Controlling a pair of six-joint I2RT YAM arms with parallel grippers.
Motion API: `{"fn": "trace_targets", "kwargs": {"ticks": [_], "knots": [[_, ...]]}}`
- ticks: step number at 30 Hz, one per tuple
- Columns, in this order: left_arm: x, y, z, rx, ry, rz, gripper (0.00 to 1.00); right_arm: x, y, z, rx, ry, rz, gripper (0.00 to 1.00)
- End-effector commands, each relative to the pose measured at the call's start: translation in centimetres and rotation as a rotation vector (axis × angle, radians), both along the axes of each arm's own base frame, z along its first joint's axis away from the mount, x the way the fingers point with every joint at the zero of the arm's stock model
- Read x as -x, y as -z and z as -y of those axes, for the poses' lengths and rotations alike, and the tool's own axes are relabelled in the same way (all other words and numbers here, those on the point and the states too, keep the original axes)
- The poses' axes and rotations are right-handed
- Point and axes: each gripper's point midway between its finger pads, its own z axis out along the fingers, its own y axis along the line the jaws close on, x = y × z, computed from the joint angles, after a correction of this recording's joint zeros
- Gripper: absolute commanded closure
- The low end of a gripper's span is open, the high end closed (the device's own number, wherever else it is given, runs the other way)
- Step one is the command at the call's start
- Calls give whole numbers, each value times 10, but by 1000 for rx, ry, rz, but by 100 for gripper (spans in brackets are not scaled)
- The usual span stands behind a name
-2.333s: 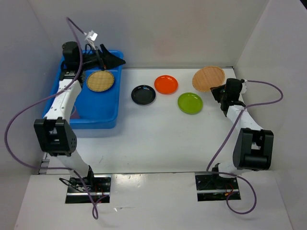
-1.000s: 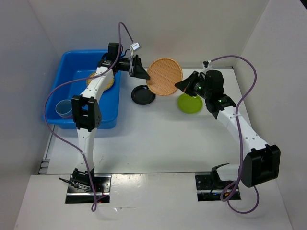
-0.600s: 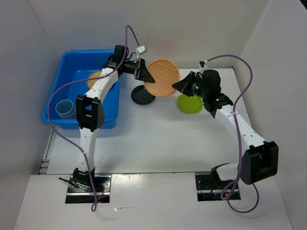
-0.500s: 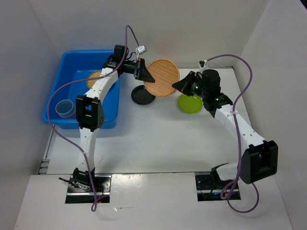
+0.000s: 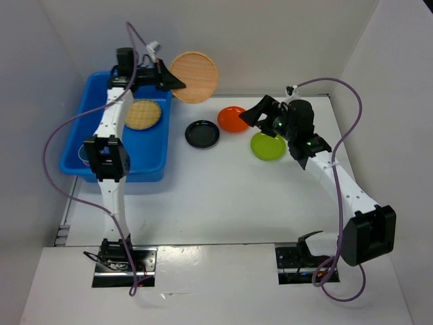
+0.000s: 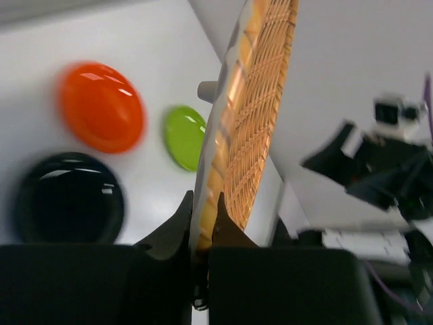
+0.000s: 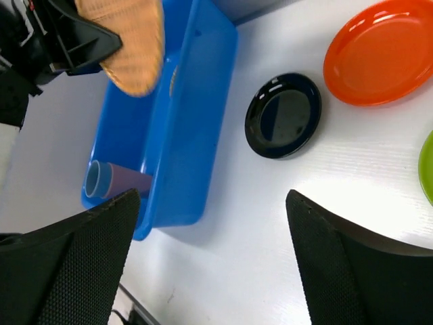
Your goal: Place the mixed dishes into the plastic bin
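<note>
Top external view. The blue bin (image 5: 145,177) is a rectangular glossy plastic tub with rounded corners and a raised rim. The left pincer (image 5: 169,80) is clamped on the rim of a round tan woven plate (image 5: 195,76), held in the air at the bin's far right corner. A second woven plate (image 5: 141,114) lies flat inside the bin, in its far half. To the right of the bin, on the white surface (image 5: 223,196), are three round plates: a glossy black plate (image 5: 202,134) nearest the bin, then an orange plate (image 5: 233,119), then a lime-green plate (image 5: 268,145). The right pincer (image 5: 256,114) is spread wide and empty, above the surface between the orange and green plates.

Left wrist view. The woven plate (image 6: 250,115) is seen edge-on. Its basket weave is plain, and the fingers (image 6: 226,233) are closed tight on its lower rim.

Right wrist view. Its black fingers (image 7: 88,271) have a mesh texture. They are far apart, with nothing between them. A cup (image 7: 115,179) stands upright in the bin's near end. The cup's body is mauve and its mouth bluish.
</note>
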Motion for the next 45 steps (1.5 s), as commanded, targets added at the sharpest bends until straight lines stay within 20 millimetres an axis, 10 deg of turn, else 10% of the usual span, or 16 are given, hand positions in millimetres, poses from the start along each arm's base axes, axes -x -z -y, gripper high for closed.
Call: {"fn": "trace_targets", "kwargs": {"ticks": [1, 7, 8, 9, 12, 31, 45], "knots": [[-40, -45, -93, -18, -334, 38, 100, 11, -19, 17, 11, 84, 75, 5], [-65, -32, -197, 32, -768, -90, 100, 16, 3, 35, 34, 165, 36, 3], [-62, -55, -210, 73, -828, -12, 100, 15, 8, 38, 29, 176, 21, 3], [-59, -11, -220, 113, -888, -153, 100, 14, 8, 42, 29, 185, 21, 3], [-47, -3, -249, 168, -1018, -147, 100, 11, 23, 50, 48, 216, -13, 3], [-50, 115, -246, 163, -1184, -391, 100, 1, 67, 77, 46, 280, -132, 1], [-58, 160, -243, 87, -1199, -476, 96, -7, 97, 87, 66, 307, -207, 1]]}}
